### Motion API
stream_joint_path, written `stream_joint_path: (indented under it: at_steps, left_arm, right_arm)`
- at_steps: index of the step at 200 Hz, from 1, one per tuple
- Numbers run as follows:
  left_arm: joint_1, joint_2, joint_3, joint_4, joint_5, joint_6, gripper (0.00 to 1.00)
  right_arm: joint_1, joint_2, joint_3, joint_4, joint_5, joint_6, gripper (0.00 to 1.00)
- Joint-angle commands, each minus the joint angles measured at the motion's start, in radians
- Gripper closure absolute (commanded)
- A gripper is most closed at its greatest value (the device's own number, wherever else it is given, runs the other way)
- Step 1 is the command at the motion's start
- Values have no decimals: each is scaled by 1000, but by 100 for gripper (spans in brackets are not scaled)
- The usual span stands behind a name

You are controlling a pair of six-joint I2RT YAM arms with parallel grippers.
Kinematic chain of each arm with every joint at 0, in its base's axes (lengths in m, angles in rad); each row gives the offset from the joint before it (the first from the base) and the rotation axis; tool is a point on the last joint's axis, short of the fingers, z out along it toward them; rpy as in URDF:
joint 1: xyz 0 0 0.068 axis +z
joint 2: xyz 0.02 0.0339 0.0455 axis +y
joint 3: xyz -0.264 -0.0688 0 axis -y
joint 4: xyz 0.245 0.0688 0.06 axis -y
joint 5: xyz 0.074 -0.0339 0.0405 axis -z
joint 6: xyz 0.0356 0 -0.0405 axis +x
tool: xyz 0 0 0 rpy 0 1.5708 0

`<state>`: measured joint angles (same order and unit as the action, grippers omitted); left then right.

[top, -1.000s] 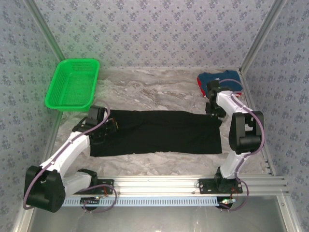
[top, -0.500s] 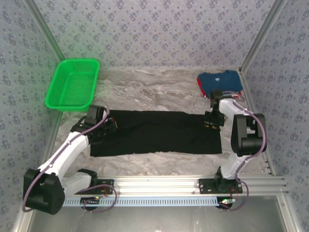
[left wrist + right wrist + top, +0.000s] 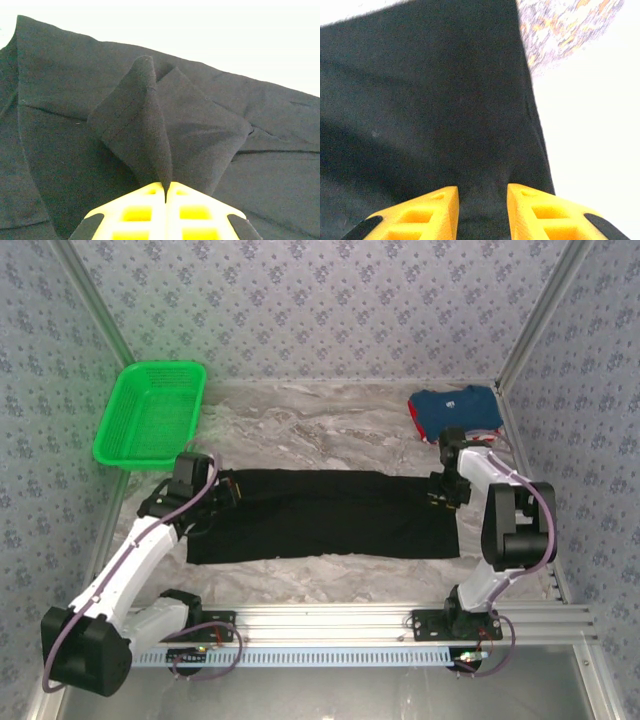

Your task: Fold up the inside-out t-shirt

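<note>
Moved: right fingers [image 3: 420,212], now nearer along the right edge of the inside-out t-shirt [image 3: 320,515]; set apart astride cloth, grip cannot be told. Closed tight: left fingers [image 3: 135,215], pinching a raised fold at its left end. Shirt flat, mid-bench [image 3: 330,425].

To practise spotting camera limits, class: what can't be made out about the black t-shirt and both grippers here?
Left wrist: left gripper pinches a black t-shirt fold; which part, the close framing hides.
Right wrist: whether right gripper grips the fabric; bottom edge crops its fingers.
Top: folded blue shirt's details, too small.
</note>
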<state>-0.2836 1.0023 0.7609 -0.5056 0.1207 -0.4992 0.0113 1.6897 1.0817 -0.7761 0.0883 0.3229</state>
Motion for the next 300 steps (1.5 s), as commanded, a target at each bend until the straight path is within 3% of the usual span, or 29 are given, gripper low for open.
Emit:
stream_joint_path:
  at_steps: [1, 129, 158, 219, 259, 300]
  left_arm:
    - [8, -35, 38, -28, 18, 0, 100]
    - [83, -4, 127, -28, 20, -15, 100]
    - [92, 8, 137, 12, 66, -56, 100]
    - [95, 32, 169, 38, 166, -107, 100]
    - [95, 21, 141, -15, 109, -57, 100]
    - [95, -12, 4, -69, 97, -41, 99]
  right_arm:
    - [-22, 43, 27, 1, 33, 18, 67]
    - [-48, 208, 186, -36, 118, -20, 71]
    - [-47, 225, 213, -50, 122, -27, 71]
    - [-31, 165, 245, -71, 126, -36, 70]
    - [9, 53, 175, -61, 50, -41, 64]
    - [75, 12, 174, -61, -2, -40, 63]
